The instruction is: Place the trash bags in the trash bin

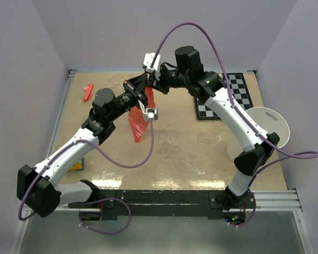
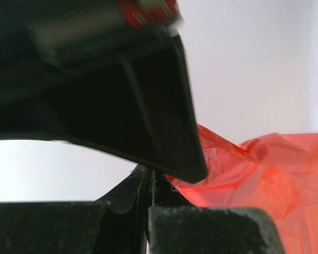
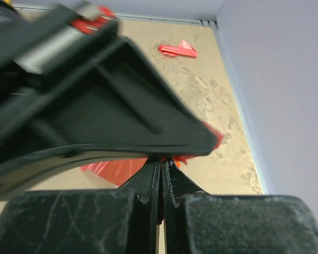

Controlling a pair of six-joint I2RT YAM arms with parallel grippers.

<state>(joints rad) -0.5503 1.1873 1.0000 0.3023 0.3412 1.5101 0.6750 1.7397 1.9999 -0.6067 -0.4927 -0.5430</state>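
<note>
Holding the trash bag (image 1: 139,120) up over the desk (image 1: 191,153) is the step in hand. The left hand (image 2: 148,174) and the right hand (image 3: 161,161) are both clamped shut on its upper edge, close together above the far middle of the desk. The bag hangs below them as a narrow, crumpled drape of thin translucent red film, gathered rather than spread. Whether its lower end touches the desk I cannot tell. The trash bin (image 1: 267,124), a white bucket, sits well apart at the right edge, partly behind the right arm. Next, I judge, the left hand must let go and the right hand alone carry the bag rightward and lower it past the rim.
</note>
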